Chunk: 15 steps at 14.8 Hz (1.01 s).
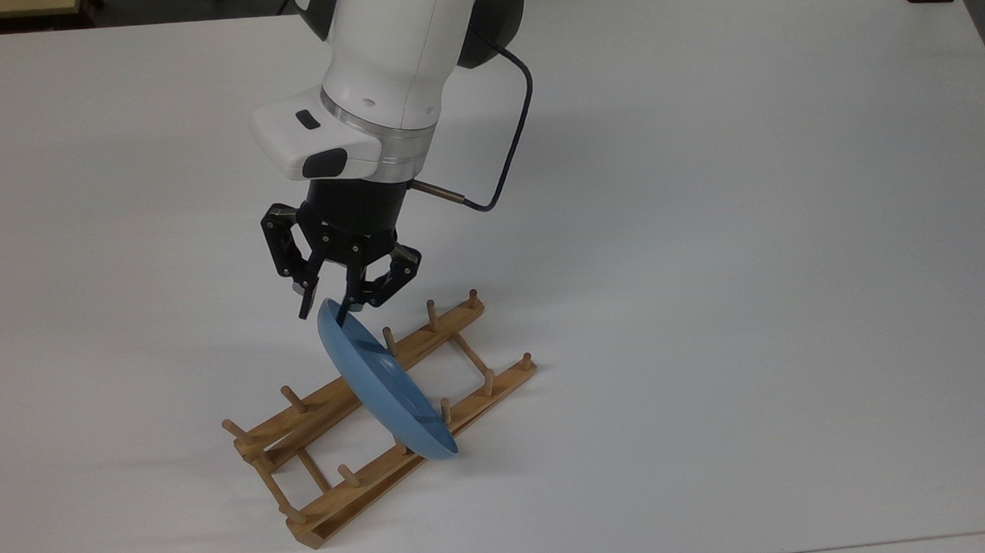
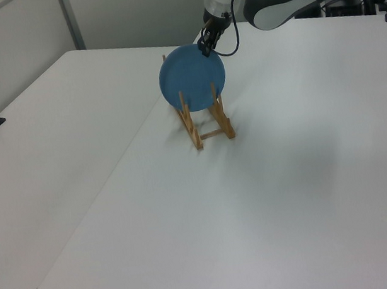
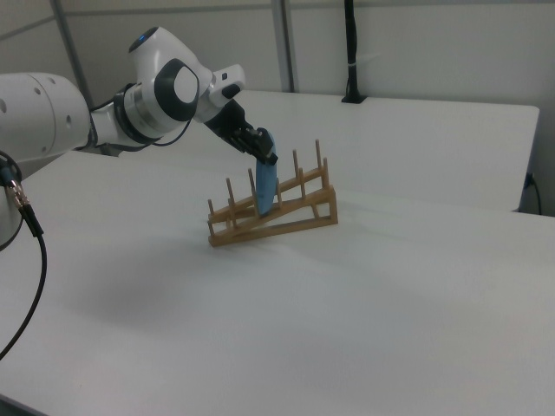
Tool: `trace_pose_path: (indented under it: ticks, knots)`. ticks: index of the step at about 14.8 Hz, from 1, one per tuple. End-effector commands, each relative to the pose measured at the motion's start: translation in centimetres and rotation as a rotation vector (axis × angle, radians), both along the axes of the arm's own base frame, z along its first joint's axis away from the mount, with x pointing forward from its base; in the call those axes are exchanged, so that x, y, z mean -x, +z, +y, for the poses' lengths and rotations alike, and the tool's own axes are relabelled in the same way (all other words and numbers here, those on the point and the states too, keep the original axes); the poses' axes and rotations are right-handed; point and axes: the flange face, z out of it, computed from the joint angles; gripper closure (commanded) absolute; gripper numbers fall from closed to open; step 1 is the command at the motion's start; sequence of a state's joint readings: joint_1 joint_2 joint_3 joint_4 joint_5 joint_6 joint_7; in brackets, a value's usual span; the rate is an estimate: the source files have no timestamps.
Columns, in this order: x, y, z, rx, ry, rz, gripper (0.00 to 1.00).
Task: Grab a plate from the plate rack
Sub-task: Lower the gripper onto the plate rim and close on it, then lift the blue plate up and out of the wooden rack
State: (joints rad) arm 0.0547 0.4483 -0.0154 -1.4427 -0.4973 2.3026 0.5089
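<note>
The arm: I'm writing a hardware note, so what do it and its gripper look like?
The arm has glossy white rounded shells with dark joint sections and a silver ring at the wrist. A thin black cable loops beside it. The gripper is black, with open linkage fingers.
</note>
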Motion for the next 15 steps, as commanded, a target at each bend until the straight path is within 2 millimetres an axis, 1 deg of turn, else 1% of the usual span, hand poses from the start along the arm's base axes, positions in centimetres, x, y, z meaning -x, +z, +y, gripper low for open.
trace_pose_path:
  ticks: [1,2,4,6,8,9,12,13,15]
  knots:
    - [-0.4,0.3,-0.5,0.022,-0.001,-0.027,0.81]
    - [-0.4,0.3,-0.9,0.026,-0.003,-0.026,0.85]
    - [-0.4,0.8,-1.0,0.026,-0.003,-0.032,0.88]
    - [-0.2,1.5,-1.1,0.044,0.015,-0.033,0.96]
    - [0.1,2.5,-1.7,0.060,0.029,-0.036,0.98]
    - [0.3,3.5,-2.4,0.071,0.025,-0.045,0.99]
    - [1.3,7.1,-3.1,0.099,0.044,-0.076,1.00]
    - [1.7,8.2,-3.6,0.100,0.040,-0.085,1.00]
    - [2.4,9.8,-3.9,0.085,0.028,-0.107,1.00]
